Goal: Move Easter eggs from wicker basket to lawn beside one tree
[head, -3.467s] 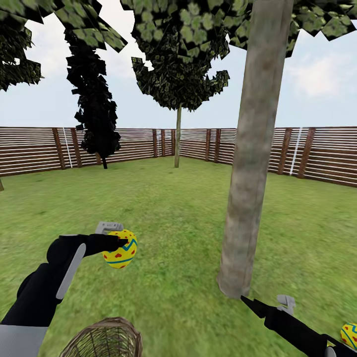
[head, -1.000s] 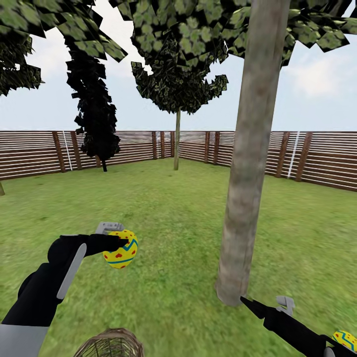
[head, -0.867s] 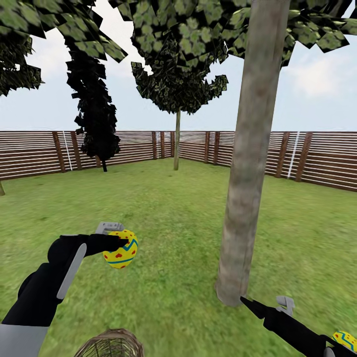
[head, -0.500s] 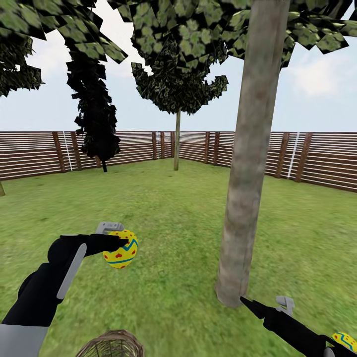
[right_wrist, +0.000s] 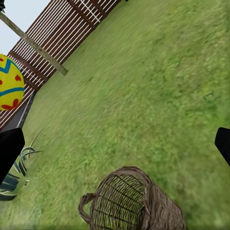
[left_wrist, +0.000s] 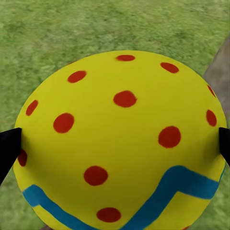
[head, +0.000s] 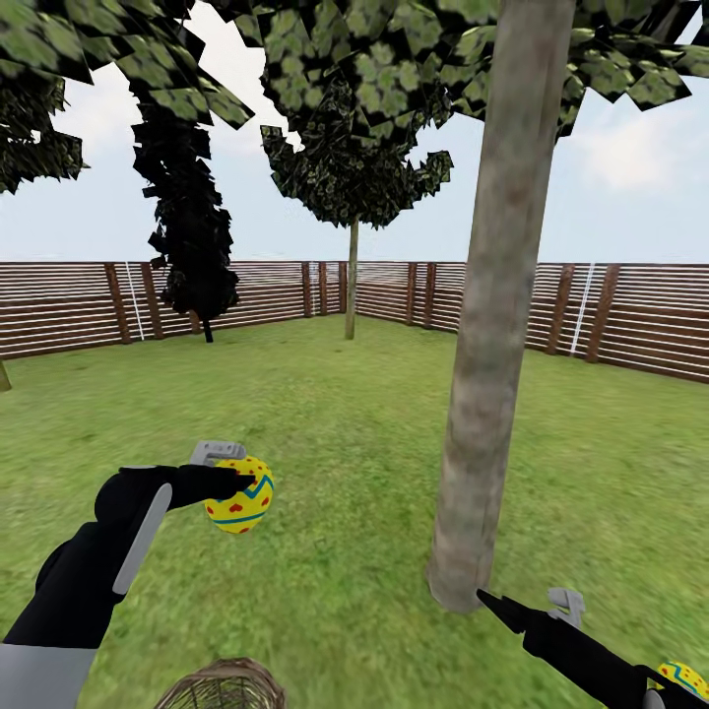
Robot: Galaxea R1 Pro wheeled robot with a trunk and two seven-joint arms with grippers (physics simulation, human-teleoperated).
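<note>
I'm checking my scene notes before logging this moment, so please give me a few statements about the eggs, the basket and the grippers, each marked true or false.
1. The left gripper is shut on a yellow egg with red dots and a blue zigzag. True.
2. That egg rests on the grass. False: it is held in the air above the lawn.
3. The right gripper is open and empty. True: its fingers stand wide apart over the wicker basket.
4. The basket sits against the thick tree trunk. False: it lies apart from it on the grass.
5. A second egg shows near the right arm. True.
</note>
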